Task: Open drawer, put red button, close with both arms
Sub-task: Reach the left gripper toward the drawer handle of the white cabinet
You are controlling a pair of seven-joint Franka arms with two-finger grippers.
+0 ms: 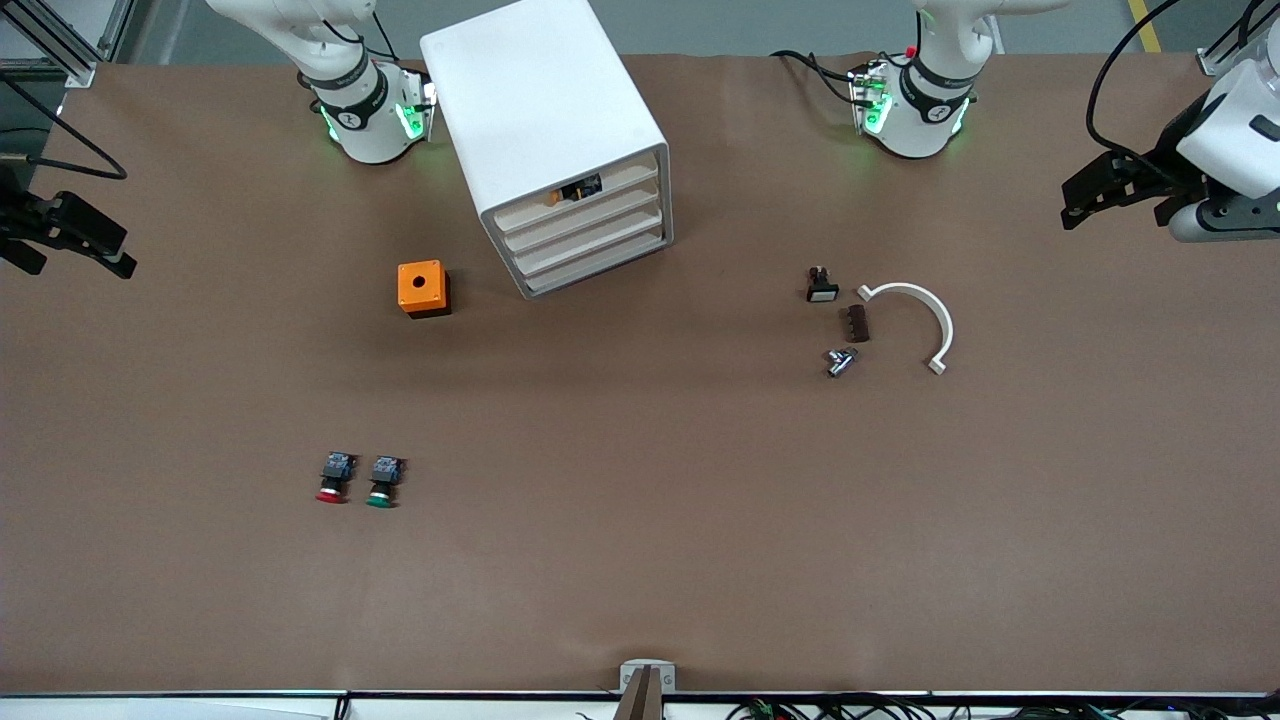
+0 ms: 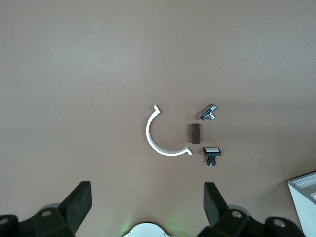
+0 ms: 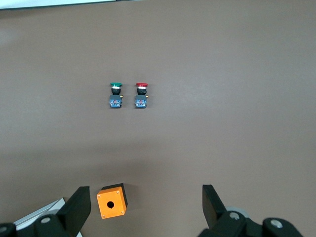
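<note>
1. The red button (image 1: 334, 480) lies on its side on the brown table (image 1: 640, 520), toward the right arm's end and well nearer the front camera than the cabinet (image 1: 560, 140). It has a red mushroom cap and a blocky black and blue-grey body.
2. Just beside it, not touching, lies a twin with a green cap (image 1: 384, 482).
3. The orange box (image 1: 422, 288), a cube with a round hole in its top, sits between the buttons and the right arm's base, near the cabinet's corner.
4. The drawer (image 1: 590, 212), a shallow white plastic tray and the second of four alike fronts, sits flush in the smooth boxy cabinet. Something dark and yellow shows in the top slot.
5. The right gripper (image 1: 60, 240) hangs at its arm's end of the table, well apart from the button, its fingers (image 3: 78, 210) spread and empty.
6. The left gripper (image 1: 1125, 195) hangs at the other end, fingers (image 2: 79, 202) spread and empty. Below its wrist camera lie a white half-ring clamp (image 1: 915, 320), a small brown block (image 1: 858, 323), a shiny metal fitting (image 1: 840, 361) and a black switch with a white face (image 1: 821, 286), all close together.
</note>
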